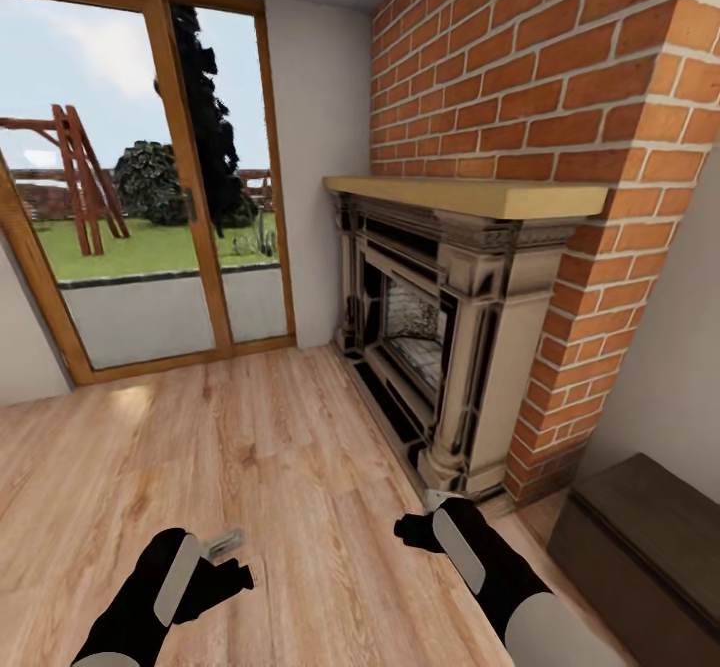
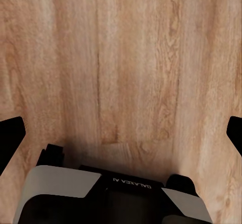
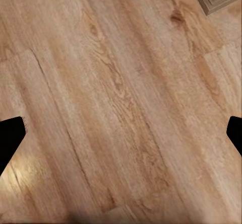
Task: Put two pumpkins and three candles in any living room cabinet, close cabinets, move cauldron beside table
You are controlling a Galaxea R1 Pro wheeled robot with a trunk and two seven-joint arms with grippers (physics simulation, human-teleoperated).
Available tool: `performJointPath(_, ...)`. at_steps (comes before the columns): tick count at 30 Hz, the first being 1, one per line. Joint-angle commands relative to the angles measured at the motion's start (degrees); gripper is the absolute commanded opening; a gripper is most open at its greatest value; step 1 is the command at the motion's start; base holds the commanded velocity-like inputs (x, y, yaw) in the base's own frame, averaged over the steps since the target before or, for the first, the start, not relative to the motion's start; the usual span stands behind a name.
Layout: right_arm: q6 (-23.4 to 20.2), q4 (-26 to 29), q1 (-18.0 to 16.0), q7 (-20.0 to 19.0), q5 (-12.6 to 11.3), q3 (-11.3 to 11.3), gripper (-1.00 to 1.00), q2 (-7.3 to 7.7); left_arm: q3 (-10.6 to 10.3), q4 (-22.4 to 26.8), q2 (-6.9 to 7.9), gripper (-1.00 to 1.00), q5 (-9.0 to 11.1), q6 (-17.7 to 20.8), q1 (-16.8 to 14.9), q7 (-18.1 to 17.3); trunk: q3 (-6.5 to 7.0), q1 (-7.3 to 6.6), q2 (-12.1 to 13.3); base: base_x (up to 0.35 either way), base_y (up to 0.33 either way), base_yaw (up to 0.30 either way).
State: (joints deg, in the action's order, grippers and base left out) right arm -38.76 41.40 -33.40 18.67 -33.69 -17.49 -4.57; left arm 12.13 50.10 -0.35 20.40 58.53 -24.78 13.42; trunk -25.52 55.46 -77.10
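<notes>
With both the left gripper [image 1: 225, 557] and right gripper [image 1: 420, 517] hanging spread wide and empty over bare floor [image 1: 280, 447], the fireplace [image 1: 640, 537] is sitting just beyond the right one, risking a knock if the base swings.

We see a light wooden plank floor [image 1: 260, 467] running to the far glazed door; a fireplace [image 1: 440, 347] stands on it at right, a dark cabinet [image 1: 640, 537] nearer right.
</notes>
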Motion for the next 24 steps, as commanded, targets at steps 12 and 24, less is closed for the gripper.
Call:
performJointPath(12,-0.06,0.00,0.00,0.01,0.03,-0.08,1.00,0.00,0.04,0.00,0.05,1.00,-0.09,-0.09,0.00,0.02,-0.03,0.00,0.00,0.000,0.000,0.285)
performJointPath(24,-0.21,0.00,0.00,0.04,0.03,-0.11,1.00,-0.05,0.10,0.00,0.12,1.00,-0.09,-0.19,0.00,-0.01,-0.55,0.00,0.00,0.001,0.000,0.263)
